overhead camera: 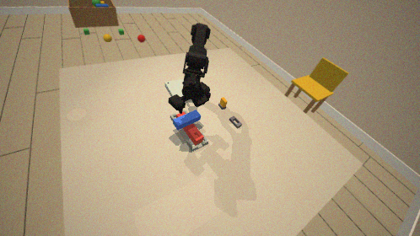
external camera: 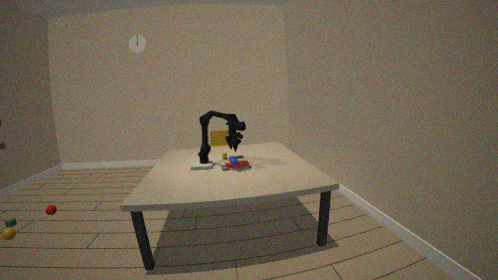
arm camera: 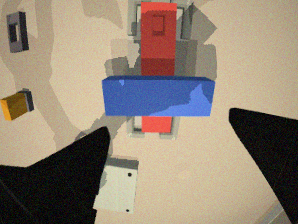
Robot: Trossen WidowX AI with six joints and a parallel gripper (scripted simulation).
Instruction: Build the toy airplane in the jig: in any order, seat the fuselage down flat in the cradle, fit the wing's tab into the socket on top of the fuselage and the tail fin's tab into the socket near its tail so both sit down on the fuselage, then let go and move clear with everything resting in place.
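Observation:
The red fuselage (overhead camera: 193, 133) (external camera: 243, 164) (arm camera: 158, 47) lies lengthwise in the pale jig cradle (overhead camera: 200, 147) (arm camera: 185, 22). The blue wing (overhead camera: 187, 120) (external camera: 233, 160) (arm camera: 159, 97) lies squarely across its top; the wing hides its own tab and socket, so I cannot tell how deep the tab sits. The tail socket (arm camera: 158, 24) shows as a small empty square at the fuselage's far end in the wrist view. The orange tail fin (overhead camera: 223, 102) (external camera: 225, 156) (arm camera: 15, 105) stands apart on the table with a dark piece at its base. My gripper (external camera: 233, 148) (arm camera: 169, 123) is wide open and empty, above the wing.
A dark block with a rectangular opening (overhead camera: 235, 121) (arm camera: 18, 32) lies beyond the tail fin. A pale plate (overhead camera: 174, 87) (external camera: 201, 167) (arm camera: 119, 187) lies by the arm's base. A yellow chair (overhead camera: 314, 87) stands on the floor beyond the table.

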